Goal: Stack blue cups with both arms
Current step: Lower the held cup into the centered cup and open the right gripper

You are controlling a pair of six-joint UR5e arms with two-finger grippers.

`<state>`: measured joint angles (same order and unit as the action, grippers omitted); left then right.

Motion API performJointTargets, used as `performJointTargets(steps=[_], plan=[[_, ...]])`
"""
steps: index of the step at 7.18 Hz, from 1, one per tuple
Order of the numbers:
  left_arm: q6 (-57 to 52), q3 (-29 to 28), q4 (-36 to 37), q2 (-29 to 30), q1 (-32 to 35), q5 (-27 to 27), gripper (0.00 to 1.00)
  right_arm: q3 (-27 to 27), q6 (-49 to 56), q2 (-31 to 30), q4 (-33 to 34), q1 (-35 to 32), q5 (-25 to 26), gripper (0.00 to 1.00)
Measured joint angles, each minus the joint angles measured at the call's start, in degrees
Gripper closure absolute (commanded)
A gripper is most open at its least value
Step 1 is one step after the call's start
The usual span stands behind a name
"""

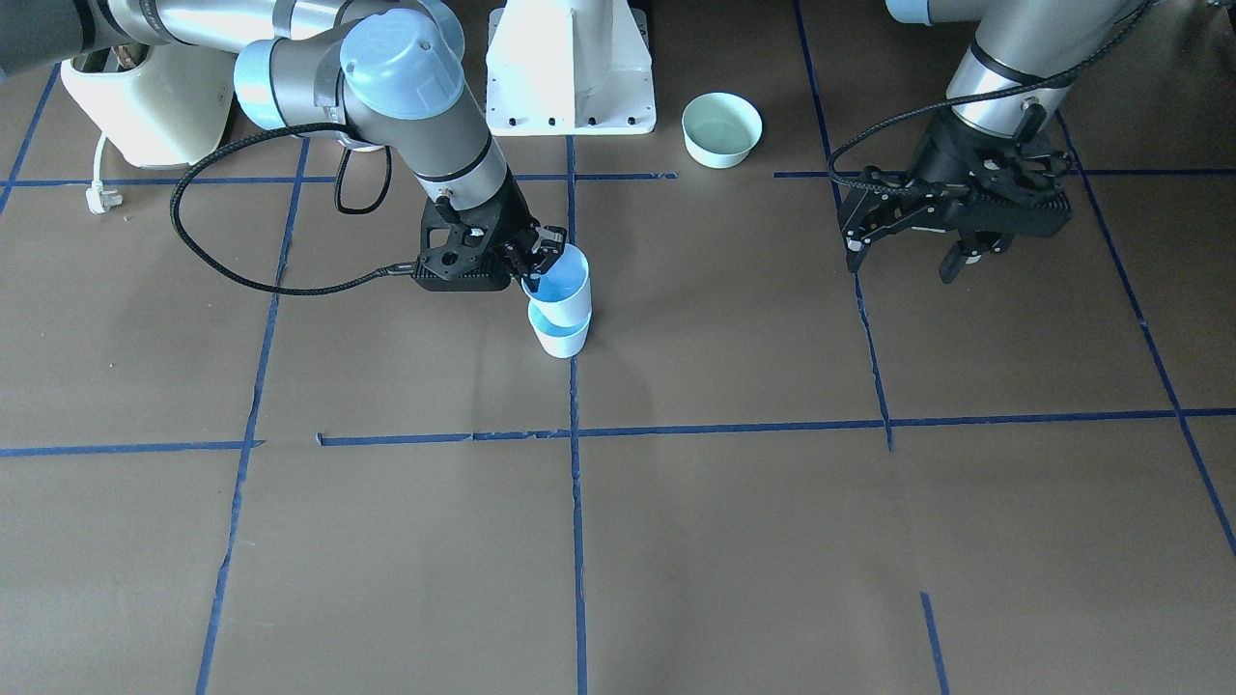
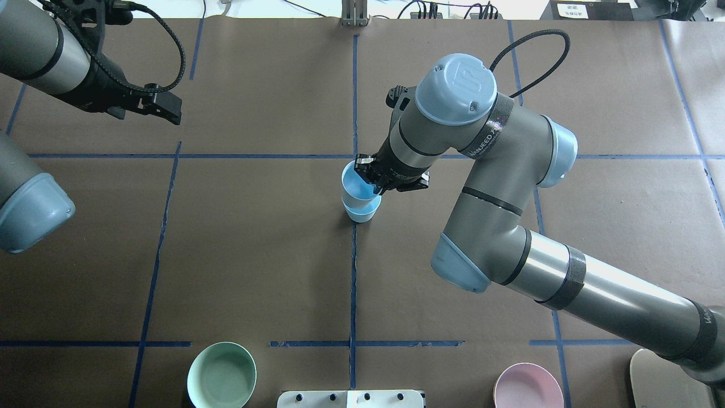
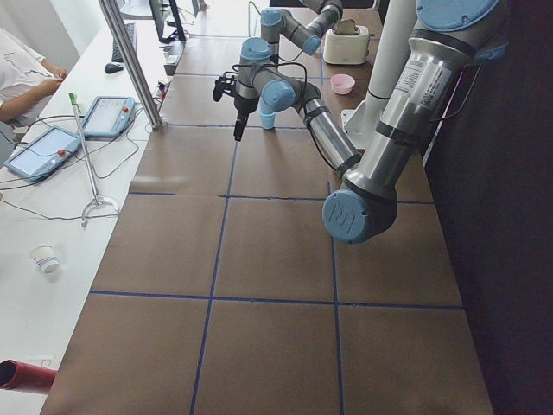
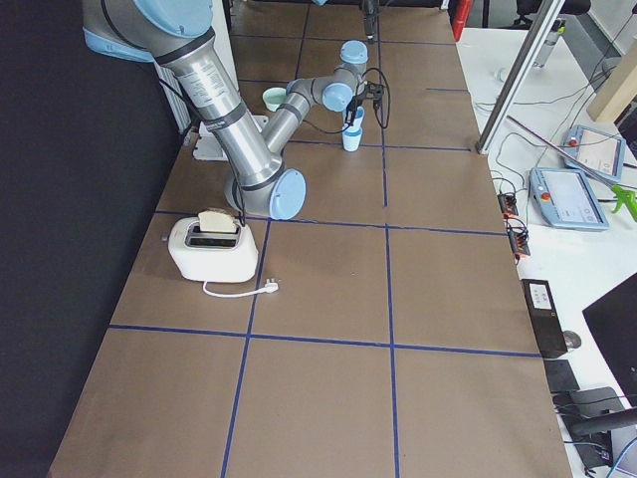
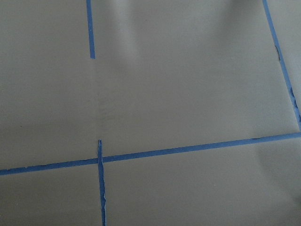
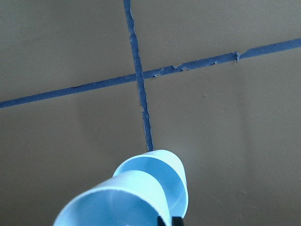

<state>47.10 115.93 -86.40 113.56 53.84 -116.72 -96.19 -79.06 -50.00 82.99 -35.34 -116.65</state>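
Both look light, thin, likely slippery: my right end effector point(image 1: 539, 265) pinches the upper blue cup point(image 1: 568, 290) by its rim, over the lower blue cup point(image 1: 560, 340) on the desk point(image 1: 734, 367). My left end effector point(image 1: 903, 263) hangs open, empty.

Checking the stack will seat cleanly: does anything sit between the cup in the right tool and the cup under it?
Nothing visible does. The right tool holds the upper cup by its rim directly over the open lower cup.

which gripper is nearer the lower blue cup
Right. The right gripper grips the upper cup by its rim, directly over the lower cup; the left gripper hangs open well off to the side, holding nothing.
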Motion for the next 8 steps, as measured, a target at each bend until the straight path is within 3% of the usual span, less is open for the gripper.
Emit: performJointTargets(steps=[1, 3, 6, 8], plan=[[0.00, 0.00, 0.00, 0.00, 0.02, 0.00, 0.00, -0.13, -0.02, -0.26, 0.02, 0.01, 0.01, 0.96], [0.03, 0.06, 0.00, 0.00, 0.07, 0.00, 0.00, -0.23, -0.04, -0.65, 0.06, 0.04, 0.24, 0.01], [0.09, 0.09, 0.00, -0.09, 0.12, 0.00, 0.00, -0.97, -0.02, -0.79, 1.23, 0.24, 2.73, 0.00], [-0.40, 0.59, -0.11, -2.33, 0.44, -0.22, 0.00, -7.95, 0.81, -4.94, 4.33, -1.44, 2.30, 0.00]])
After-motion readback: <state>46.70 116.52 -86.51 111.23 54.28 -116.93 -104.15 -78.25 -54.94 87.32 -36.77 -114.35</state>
